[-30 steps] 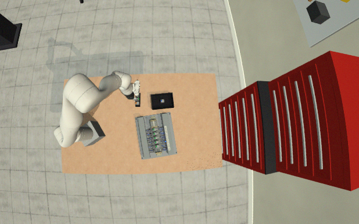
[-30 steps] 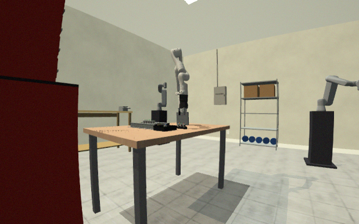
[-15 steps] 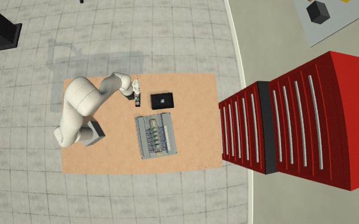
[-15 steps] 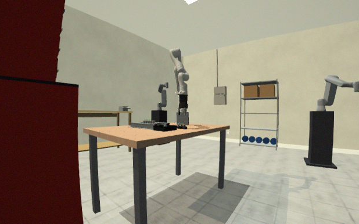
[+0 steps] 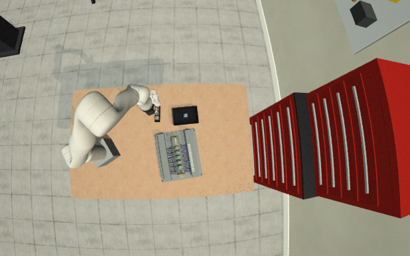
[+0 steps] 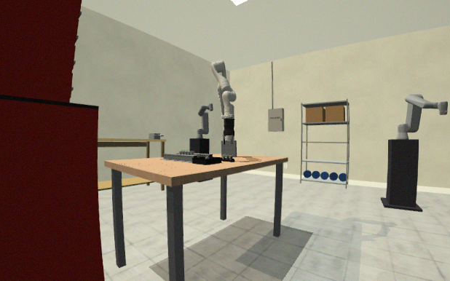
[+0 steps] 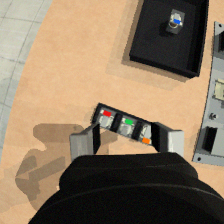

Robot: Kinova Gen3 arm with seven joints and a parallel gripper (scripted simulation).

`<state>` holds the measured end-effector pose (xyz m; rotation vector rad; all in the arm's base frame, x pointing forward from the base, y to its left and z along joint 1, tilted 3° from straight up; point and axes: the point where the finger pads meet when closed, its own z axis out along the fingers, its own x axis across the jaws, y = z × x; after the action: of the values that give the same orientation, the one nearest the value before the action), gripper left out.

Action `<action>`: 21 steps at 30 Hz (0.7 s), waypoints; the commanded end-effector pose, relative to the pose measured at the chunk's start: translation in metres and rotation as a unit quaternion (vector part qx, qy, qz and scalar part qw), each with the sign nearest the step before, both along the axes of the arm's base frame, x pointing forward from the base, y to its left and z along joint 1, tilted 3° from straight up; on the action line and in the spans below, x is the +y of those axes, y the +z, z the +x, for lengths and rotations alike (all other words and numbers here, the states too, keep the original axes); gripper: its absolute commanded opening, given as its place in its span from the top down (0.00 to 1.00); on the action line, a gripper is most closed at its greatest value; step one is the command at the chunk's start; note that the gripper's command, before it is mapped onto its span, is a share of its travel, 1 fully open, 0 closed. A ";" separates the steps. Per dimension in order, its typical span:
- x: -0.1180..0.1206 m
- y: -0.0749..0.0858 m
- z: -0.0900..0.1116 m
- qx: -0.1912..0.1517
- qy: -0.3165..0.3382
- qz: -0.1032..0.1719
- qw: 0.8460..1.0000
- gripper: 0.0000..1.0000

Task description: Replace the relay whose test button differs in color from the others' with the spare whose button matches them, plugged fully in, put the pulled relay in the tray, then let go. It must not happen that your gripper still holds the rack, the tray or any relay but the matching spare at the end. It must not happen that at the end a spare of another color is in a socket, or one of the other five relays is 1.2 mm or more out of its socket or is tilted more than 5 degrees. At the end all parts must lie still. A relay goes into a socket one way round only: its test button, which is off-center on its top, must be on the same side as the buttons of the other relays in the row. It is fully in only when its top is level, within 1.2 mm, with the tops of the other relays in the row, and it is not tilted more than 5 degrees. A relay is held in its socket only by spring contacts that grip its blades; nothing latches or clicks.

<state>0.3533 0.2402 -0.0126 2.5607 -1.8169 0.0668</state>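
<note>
While a small relay with a blue test button (image 7: 174, 22) already lies inside the black square tray (image 7: 150, 47), the grey relay rack (image 5: 160, 156) shows a row of green-buttoned relays with one socket that looks vacant at the row's end nearest the tray, though the top view is too small to be sure. Judging by this, the pulling and binning steps are done; what remains is to pick the matching spare, plug it fully in, and let go.

A black holder of three spare relays (image 7: 100, 111) sits between the tray and the arm, carrying red, green and orange buttons in a line. The green-buttoned spare (image 7: 128, 124) is in the middle. Directly above it hangs the grey two-finger tool (image 7: 126, 139), fingers spread wide and holding nothing, one finger outside each end of the holder.

On the tan wooden bench (image 5: 209, 172), holder and tray lie near the far long edge, the rack towards the middle. Neighbouring spares sit tight beside the green one, so room for the fingers looks narrow. A red drawer cabinet (image 5: 342, 142) stands just off the bench's right end.
</note>
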 end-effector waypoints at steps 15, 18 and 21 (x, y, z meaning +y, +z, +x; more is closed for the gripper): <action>-0.006 -0.001 -0.001 0.006 0.110 -0.006 0.994 0.00; -0.006 -0.001 -0.001 0.007 0.117 -0.007 0.993 0.00; -0.002 0.000 0.000 0.004 0.125 -0.005 0.992 0.00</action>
<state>0.3532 0.2385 -0.0129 2.7439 -1.5166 0.0656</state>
